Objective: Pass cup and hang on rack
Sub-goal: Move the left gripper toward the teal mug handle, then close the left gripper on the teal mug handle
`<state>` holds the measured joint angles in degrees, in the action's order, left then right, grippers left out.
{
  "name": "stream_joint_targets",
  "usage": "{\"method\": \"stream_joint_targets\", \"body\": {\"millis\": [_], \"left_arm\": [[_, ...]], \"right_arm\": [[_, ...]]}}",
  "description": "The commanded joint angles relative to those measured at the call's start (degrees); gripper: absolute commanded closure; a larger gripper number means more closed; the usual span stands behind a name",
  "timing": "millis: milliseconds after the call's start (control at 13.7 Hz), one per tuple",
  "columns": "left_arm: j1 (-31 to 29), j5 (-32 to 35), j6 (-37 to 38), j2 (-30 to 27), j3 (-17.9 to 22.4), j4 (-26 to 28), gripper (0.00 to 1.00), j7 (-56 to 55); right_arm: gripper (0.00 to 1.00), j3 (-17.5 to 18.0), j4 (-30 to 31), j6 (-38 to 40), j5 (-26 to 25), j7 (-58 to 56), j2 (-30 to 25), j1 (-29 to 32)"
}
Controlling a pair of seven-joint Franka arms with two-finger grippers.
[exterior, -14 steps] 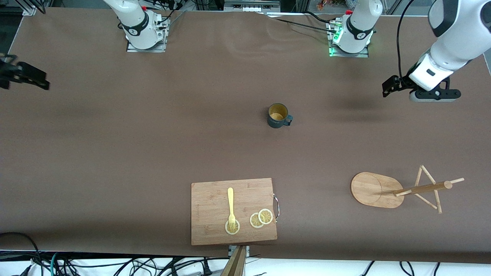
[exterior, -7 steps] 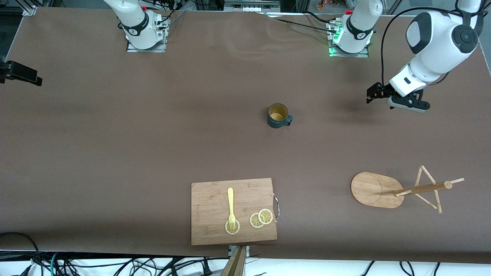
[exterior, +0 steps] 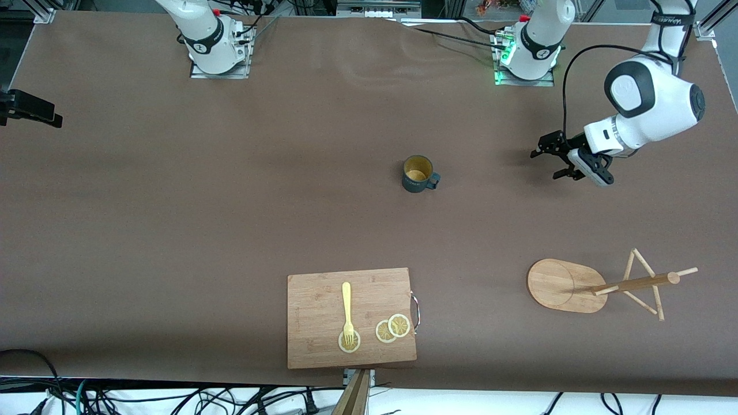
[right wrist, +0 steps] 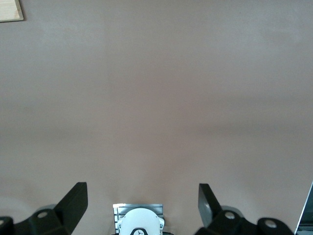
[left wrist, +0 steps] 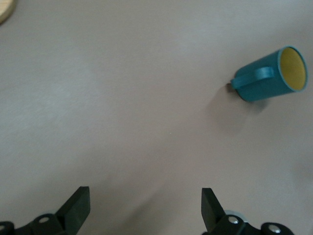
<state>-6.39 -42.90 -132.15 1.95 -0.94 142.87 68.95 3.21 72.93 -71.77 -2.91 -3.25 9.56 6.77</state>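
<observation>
The dark teal cup stands upright on the brown table near its middle, handle toward the left arm's end. In the left wrist view the cup is well ahead of the fingers. My left gripper is open and empty over bare table between the cup and the left arm's end; its own view shows it open. The bamboo rack stands nearer the front camera at the left arm's end. My right gripper waits open and empty at the right arm's end, as its own view shows.
A bamboo cutting board with a yellow fork and lemon slices lies at the table's front edge. Its corner shows in the right wrist view. The arm bases stand along the table's back edge.
My left arm has swung down and moved its gripper toward the cup. The right gripper shifted slightly at first, then stayed. The cup and rack have not moved.
</observation>
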Motion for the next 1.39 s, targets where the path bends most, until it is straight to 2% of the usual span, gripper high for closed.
{"method": "stream_joint_targets", "body": {"millis": [0,365,657,876,1022,1314], "left_arm": [[-1.52,-9.53,-0.31,5.07,-0.55,-0.39,0.00,20.10],[-0.82,-30.10,4.43,12.81,-0.99,-0.66,0.00,56.94],[-0.20,-42.14,8.30,18.07,-4.59,-2.06,0.00,78.31],[1.73,-49.71,13.48,24.93,-6.61,-5.39,0.00,87.38],[2.00,-55.42,13.93,28.10,-9.42,-7.68,0.00,92.75],[5.24,-60.27,15.25,33.02,-10.22,-13.91,0.00,94.09]], "right_arm": [[0.00,0.31,1.43,-0.65,0.62,-1.06,-1.21,0.96],[0.00,0.39,1.43,-0.92,0.89,-0.62,-1.12,0.70],[0.00,0.31,1.43,-0.92,0.71,-1.32,-1.12,0.79],[0.00,0.57,1.43,-0.92,0.97,-0.62,-1.21,0.44],[0.00,0.48,1.43,-0.92,0.97,-0.97,-1.12,0.44],[0.00,0.48,1.43,-0.92,0.97,-0.88,-1.12,0.44]]}}
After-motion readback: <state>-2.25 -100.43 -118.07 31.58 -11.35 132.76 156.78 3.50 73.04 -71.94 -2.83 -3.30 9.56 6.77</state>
